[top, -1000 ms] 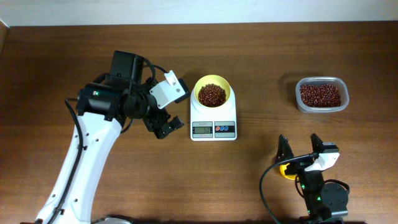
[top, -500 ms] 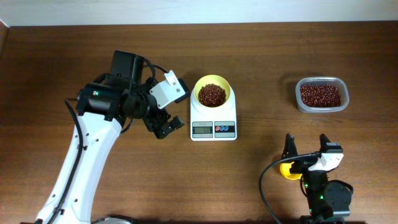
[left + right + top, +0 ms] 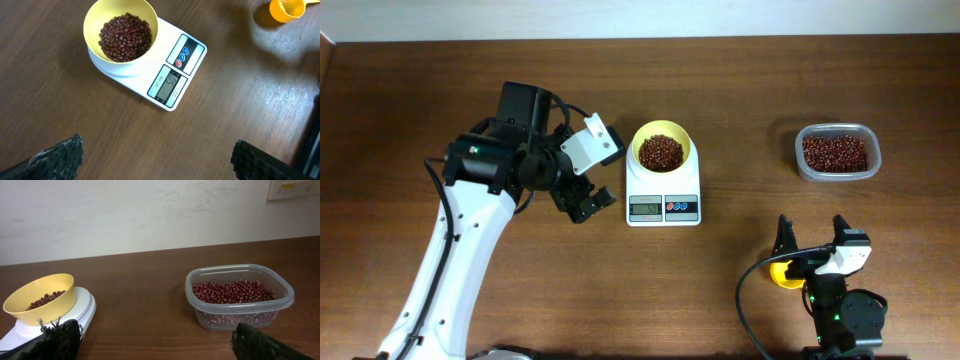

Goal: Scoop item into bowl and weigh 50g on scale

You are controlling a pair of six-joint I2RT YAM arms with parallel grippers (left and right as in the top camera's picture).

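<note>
As I watched the overhead feed, the white digital scale (image 3: 663,197) sat near the middle of the wooden table (image 3: 520,80), with its display and buttons on the near side. The pale-yellow bowl (image 3: 685,140) stood on its weighing platform. A heap of dark reddish-brown beans (image 3: 661,152) covered the bowl's bottom, well below the rim. In the left wrist view the grey display seemed to read 50, though the digits were small. The left gripper (image 3: 590,206) hung just left of the scale, apart from it, with its fingers spread as wide as I saw them go and nothing between them. The right gripper (image 3: 810,228) was well to the right of the scale and nearer the front edge. It was equally wide open and held nothing. The bright-yellow scoop (image 3: 780,272) lay on the table right of the scale, close beside the right arm and partly hidden by its cable. The clear plastic tub (image 3: 802,165) stood well to the right of the scale, about level with the bowl. It held more of the same beans.
</note>
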